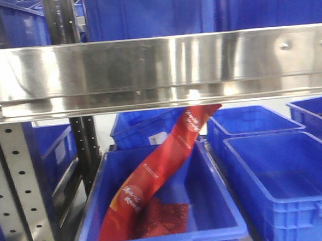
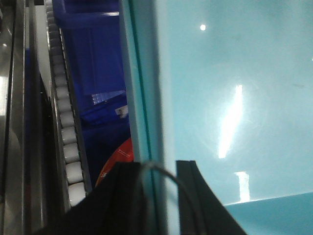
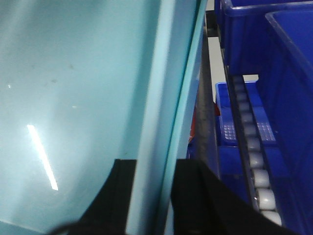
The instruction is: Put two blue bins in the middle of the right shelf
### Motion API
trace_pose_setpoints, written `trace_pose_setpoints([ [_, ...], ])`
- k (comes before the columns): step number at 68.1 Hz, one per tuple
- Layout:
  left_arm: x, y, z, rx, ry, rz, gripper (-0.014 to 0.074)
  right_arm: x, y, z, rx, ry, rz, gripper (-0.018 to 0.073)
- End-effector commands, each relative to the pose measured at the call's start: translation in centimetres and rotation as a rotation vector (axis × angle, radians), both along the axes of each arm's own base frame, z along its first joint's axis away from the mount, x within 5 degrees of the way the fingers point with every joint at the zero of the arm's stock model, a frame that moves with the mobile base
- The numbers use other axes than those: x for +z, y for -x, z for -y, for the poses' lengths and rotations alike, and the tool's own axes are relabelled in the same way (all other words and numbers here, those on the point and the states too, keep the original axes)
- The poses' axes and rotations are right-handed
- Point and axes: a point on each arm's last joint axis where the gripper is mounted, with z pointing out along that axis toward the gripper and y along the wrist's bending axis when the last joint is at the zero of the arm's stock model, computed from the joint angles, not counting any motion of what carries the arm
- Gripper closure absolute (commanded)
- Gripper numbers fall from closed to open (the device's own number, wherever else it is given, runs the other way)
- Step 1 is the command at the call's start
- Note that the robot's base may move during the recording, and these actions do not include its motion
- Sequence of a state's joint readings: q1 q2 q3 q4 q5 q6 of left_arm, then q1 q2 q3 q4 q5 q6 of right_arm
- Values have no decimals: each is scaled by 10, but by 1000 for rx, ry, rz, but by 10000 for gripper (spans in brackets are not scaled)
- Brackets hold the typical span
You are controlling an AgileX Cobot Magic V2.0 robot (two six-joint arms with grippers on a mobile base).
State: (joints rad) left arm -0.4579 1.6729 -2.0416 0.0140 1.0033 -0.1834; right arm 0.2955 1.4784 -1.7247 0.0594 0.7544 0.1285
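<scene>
A blue bin, pale teal under the light, fills both wrist views. My left gripper (image 2: 159, 171) is shut on this bin's side wall (image 2: 146, 98), one finger on each side. My right gripper (image 3: 154, 169) is shut on the opposite wall (image 3: 166, 98) in the same way. The bin's smooth inner face (image 3: 73, 73) shows glare streaks. In the front view, blue bins (image 1: 143, 12) stand above a steel shelf beam (image 1: 157, 66); I cannot tell which one is the held bin. Neither gripper shows in the front view.
Below the beam stand several blue bins: one (image 1: 210, 205) holds a long red packet (image 1: 153, 175), and an empty one (image 1: 285, 184) stands to its right. A perforated post (image 1: 17, 184) stands at left. Roller tracks (image 2: 63, 112) (image 3: 252, 152) run beside the held bin.
</scene>
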Motion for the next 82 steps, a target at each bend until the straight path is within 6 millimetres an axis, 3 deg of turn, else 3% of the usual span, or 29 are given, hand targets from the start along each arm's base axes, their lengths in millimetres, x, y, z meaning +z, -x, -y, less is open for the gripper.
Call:
trace_pose_setpoints([
  [1, 17, 4, 1, -18, 44, 108, 707, 17, 4, 0, 7, -37, 113, 715],
  [82, 17, 4, 1, -16, 40, 110, 707, 17, 4, 0, 7, -37, 113, 715],
])
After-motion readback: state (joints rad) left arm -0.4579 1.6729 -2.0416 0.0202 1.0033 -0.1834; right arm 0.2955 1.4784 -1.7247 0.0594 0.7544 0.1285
